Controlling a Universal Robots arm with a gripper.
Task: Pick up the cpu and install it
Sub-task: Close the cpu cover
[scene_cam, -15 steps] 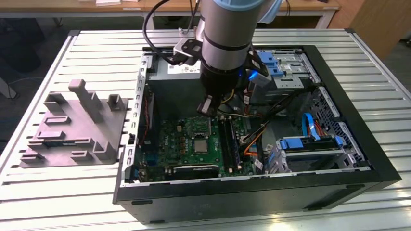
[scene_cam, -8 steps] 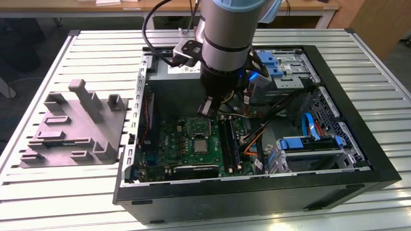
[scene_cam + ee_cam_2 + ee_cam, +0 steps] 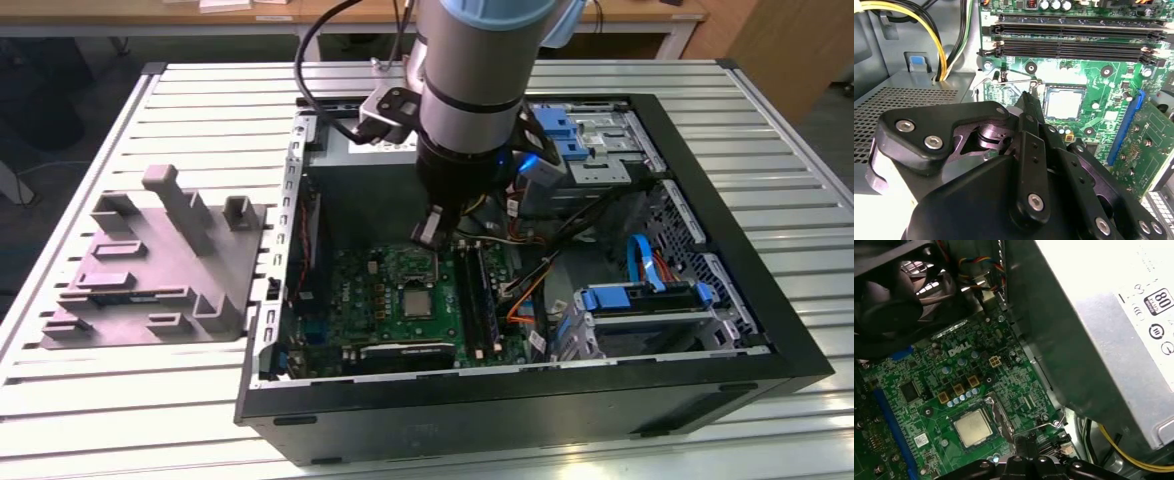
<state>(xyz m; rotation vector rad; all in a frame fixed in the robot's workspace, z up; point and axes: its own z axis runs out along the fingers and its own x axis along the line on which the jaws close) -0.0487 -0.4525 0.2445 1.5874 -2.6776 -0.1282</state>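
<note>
Cpu [image 3: 973, 427] sits in the motherboard [image 3: 929, 400] socket; gripper [image 3: 1026, 102] jaws hover beside it, together, holding nothing.

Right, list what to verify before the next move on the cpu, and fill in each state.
1. The cpu sits in the socket on the motherboard: ok.
2. The cpu lies flat and square in the socket: ok, it looks flush in both wrist views.
3. The pincer is off the cpu: ok, its tip is beside the socket and nothing shows in its grip.
4. The pincer's jaws are together: ok.
5. The socket lever is latched: cannot tell.
6. The yellow cables are away from the socket: ok.
</note>
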